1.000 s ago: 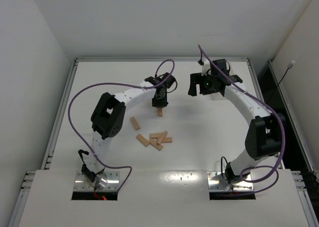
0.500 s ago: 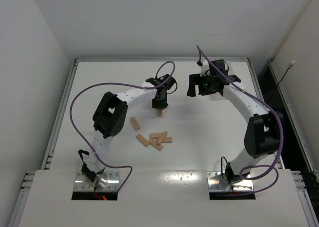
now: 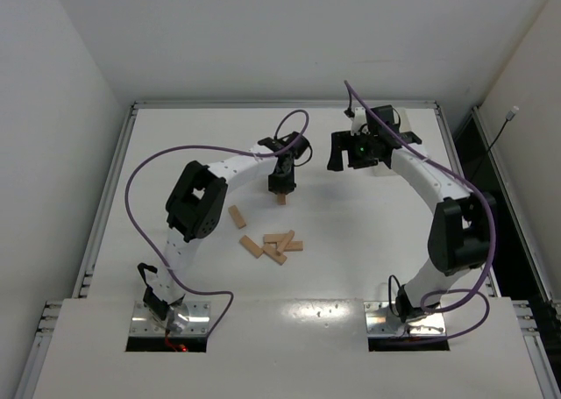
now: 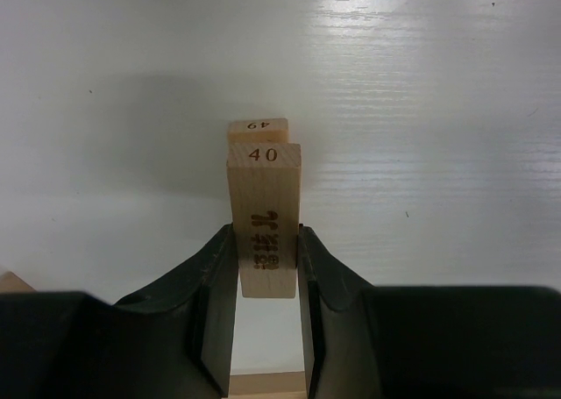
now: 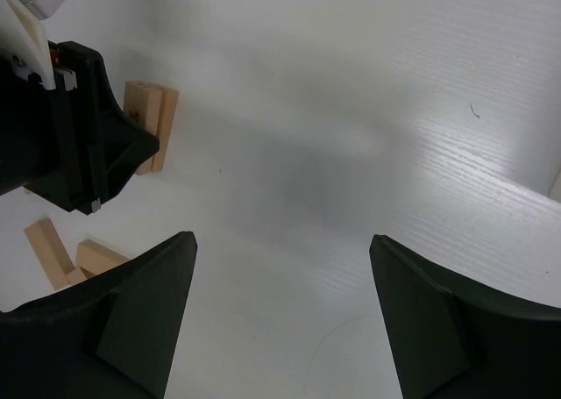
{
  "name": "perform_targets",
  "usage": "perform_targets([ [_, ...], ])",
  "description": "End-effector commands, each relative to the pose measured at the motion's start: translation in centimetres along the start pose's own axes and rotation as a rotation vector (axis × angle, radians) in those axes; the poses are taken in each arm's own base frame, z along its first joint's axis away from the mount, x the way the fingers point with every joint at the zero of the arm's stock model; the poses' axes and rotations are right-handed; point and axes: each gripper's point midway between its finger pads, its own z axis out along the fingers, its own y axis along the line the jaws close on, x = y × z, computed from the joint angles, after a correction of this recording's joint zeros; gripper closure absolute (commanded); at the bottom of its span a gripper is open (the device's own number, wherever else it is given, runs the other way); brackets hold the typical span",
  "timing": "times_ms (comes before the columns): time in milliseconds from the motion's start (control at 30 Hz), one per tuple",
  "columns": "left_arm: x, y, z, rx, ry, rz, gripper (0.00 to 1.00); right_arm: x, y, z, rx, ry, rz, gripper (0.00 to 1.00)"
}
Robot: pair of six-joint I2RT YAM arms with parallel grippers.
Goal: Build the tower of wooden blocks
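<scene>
Loose wood blocks (image 3: 273, 244) lie near the middle of the tabletop (image 3: 202, 127), their count blurred. The left claw (image 4: 265, 234) is clamped on a block marked 40 (image 4: 265, 188), which covers most of the tower (image 4: 259, 129). The right claw (image 5: 282, 241) gapes wide and empty toward the far edge

This is a robotics lab test cell. A bare white surface (image 3: 368, 232) is boxed in by plain white walls (image 3: 263, 39). Two robot arms (image 3: 193, 208) are bolted to metal plates (image 3: 171, 316) at its near edge. Purple cables (image 3: 154, 157) loop loose, and metal rails (image 3: 109, 197) run along the sides.
</scene>
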Motion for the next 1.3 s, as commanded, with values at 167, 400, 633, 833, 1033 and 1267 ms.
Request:
perform_targets([
  [167, -0.7, -0.5, 0.2, 0.019, -0.007, -0.023, 0.86, -1.7, 0.0, -0.1, -0.024, -0.047, 0.008, 0.23],
  [400, -0.5, -0.4, 0.5, 0.018, -0.006, -0.023, 0.61, -2.1, 0.2, -0.2, -0.033, -0.055, 0.004, 0.23],
  [633, -1.2, -0.3, 0.0, 0.036, -0.020, -0.001, 0.13, -2.1, 0.4, -0.3, -0.044, -0.054, 0.004, 0.23],
  [833, -1.7, 0.2, -1.9, 0.051, -0.056, 0.000, 0.12, -1.8, 0.7, 0.1, -0.050, -0.043, -0.010, 0.24],
  [1033, -1.3, 0.3, -1.1, 0.047, -0.051, 0.019, 0.23, -1.8, 0.6, 0.1, -0.041, -0.044, -0.010, 0.24],
  [1267, -2.0, 0.4, 0.1, 0.044, -0.043, 0.012, 0.43, -1.6, 0.5, 0.1, -0.040, -0.035, -0.016, 0.24],
])
